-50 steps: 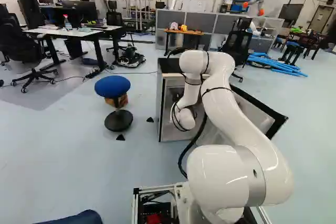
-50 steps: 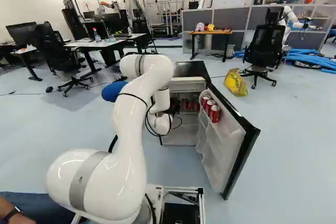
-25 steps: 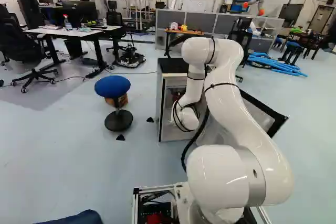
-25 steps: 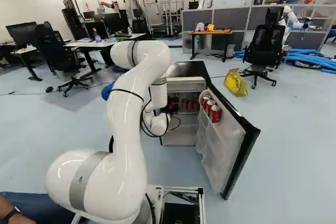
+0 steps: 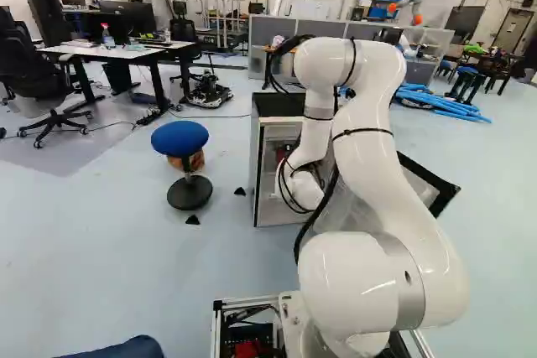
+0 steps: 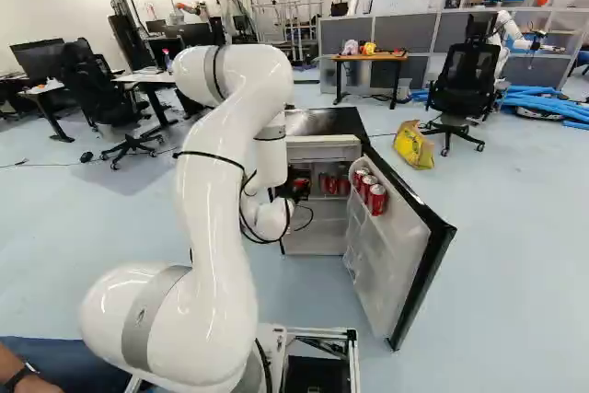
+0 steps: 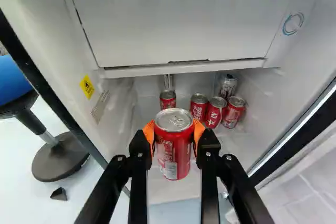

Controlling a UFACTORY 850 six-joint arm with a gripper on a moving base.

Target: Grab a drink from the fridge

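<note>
The gripper (image 6: 296, 190) is in the mouth of the open fridge (image 6: 322, 149), and it grasps a red can (image 7: 174, 153). In the wrist view, the 2 orange pads (image 7: 149, 135) press the can from 2 opposite sides, a little below its upper rim. The can is upright, with its silver lid and closed tab facing the camera. It is in front of the other drinks, below the white freezer flap (image 7: 181, 27), and it is apart from both inner walls.

Behind it, the fridge carries 5 more cans toward the back edge of its shelf. 4 of them are red: 1 can (image 7: 167, 99) stands a bit apart, directly beyond the held can, and 3 cans (image 7: 214, 113) make a close row toward the door side. The fifth, a darker can (image 7: 228, 86), is behind this row, near the back corner on the door side. On the inner wall at the opposite side there is a yellow sticker (image 7: 87, 87).

In the right base view, the door (image 6: 405, 255) is swung wide, and 3 red cans (image 6: 368, 189) stand in its upper rack, near the top edge. In the left base view, the blue stool (image 5: 179, 138) stands on the floor to the left of the fridge. The arm (image 5: 377, 182) hides part of the fridge front there.
</note>
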